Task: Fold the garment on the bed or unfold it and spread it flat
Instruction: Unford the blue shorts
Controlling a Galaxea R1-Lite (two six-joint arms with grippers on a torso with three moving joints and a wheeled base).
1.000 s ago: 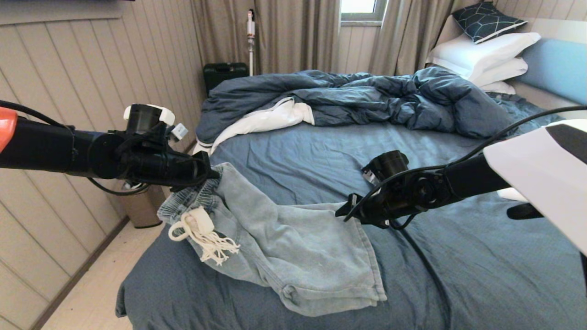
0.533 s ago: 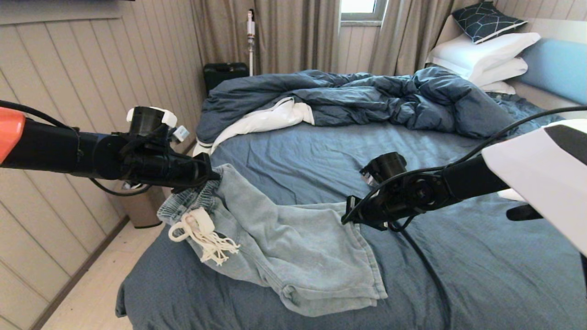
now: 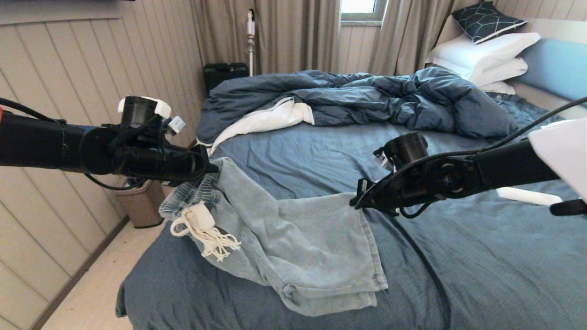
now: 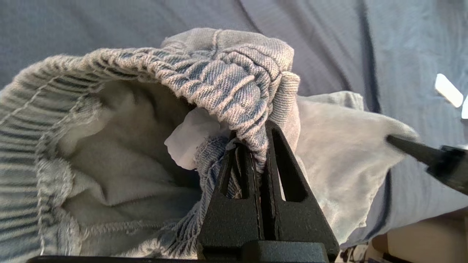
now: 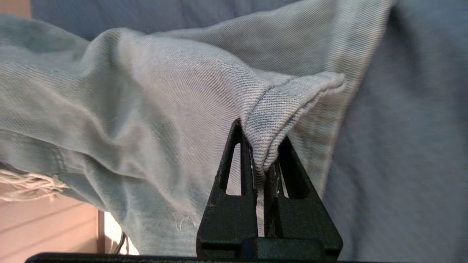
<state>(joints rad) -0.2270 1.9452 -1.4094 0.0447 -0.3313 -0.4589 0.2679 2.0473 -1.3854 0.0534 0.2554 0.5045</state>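
Observation:
The garment (image 3: 298,233), pale blue denim-look shorts with a white frayed drawstring (image 3: 202,229), hangs partly lifted over the near left corner of the bed (image 3: 481,275). My left gripper (image 3: 212,167) is shut on the gathered waistband (image 4: 234,87) at the bed's left edge. My right gripper (image 3: 357,202) is shut on a hemmed corner of a leg (image 5: 289,98), held a little above the sheet. The cloth sags between the two grips, and the lower leg (image 3: 330,293) rests on the sheet.
A rumpled dark blue duvet (image 3: 367,98) with white lining lies across the far half of the bed. White pillows (image 3: 486,57) stack against the light blue headboard (image 3: 557,68). A bin (image 3: 135,206) stands on the floor left of the bed, by the panelled wall.
My right gripper has shut on the leg corner and lifted it up. My left gripper has risen slightly with the waistband, stretching the shorts out between them.

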